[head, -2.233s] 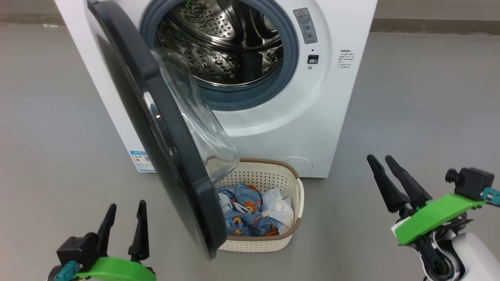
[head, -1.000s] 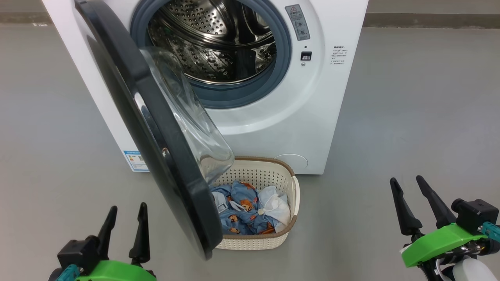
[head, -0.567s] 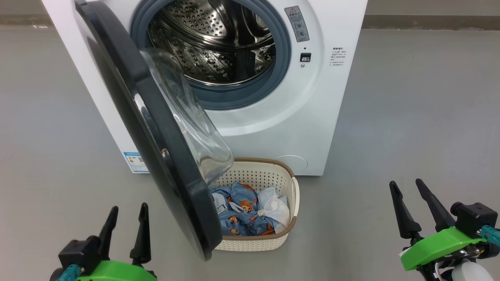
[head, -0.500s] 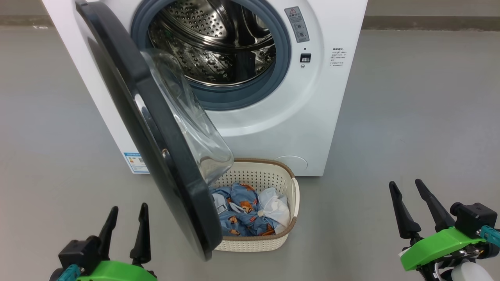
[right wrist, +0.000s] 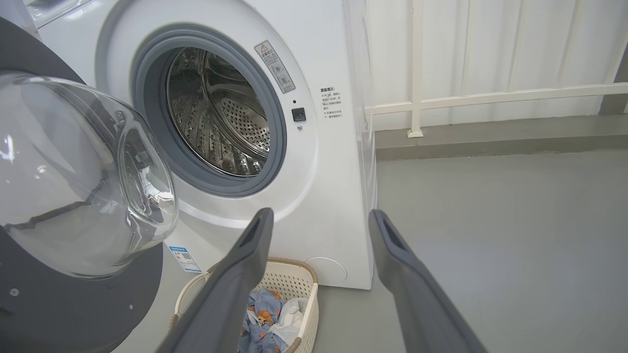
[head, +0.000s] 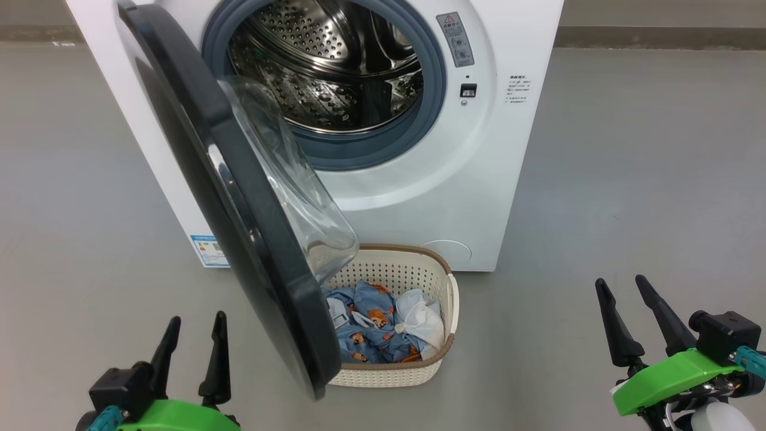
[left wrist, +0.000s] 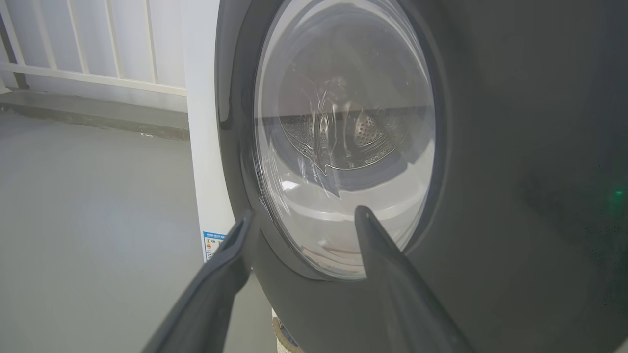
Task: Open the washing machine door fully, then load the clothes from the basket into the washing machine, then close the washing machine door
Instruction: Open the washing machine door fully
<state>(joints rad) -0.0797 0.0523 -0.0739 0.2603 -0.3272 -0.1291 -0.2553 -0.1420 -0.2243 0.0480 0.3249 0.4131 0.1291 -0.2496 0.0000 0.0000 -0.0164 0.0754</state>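
Both tools are spread wide and hold nothing: the left tool (head: 197, 318) sits low at the head view's lower left, and the right tool (head: 619, 280) has dropped back and down towards the lower right corner, away from the big white boxy front-loading washing machine (head: 419, 197) it was nearer two seconds ago. Nothing else has shifted. The large round glossy black washing machine door (head: 263, 251) stands at the same half-swung angle as before, so I judge the first step unfinished. The door is not fully open, and its lower edge overhangs the left end of the small cream perforated plastic basket (head: 389, 374) with the brown woven-look rim. That overhang matters, since a reach into the basket from the left would meet the door first. The left wrist view looks straight at the door's outer face, which suggests that arm is the one placed to push it wider. The door's bulging clear glass bowl (head: 287, 197) faces the steel perforated drum (head: 335, 66), which looks empty inside its grey rubber gasket (head: 435, 90). The clothes (head: 368, 329) — soft blue fabric printed with small orange-brown figures, beside a plain white cloth piece (head: 425, 320) — lie crumpled in the basket, which stands on the grey floor (head: 598, 179) just in front of the machine.
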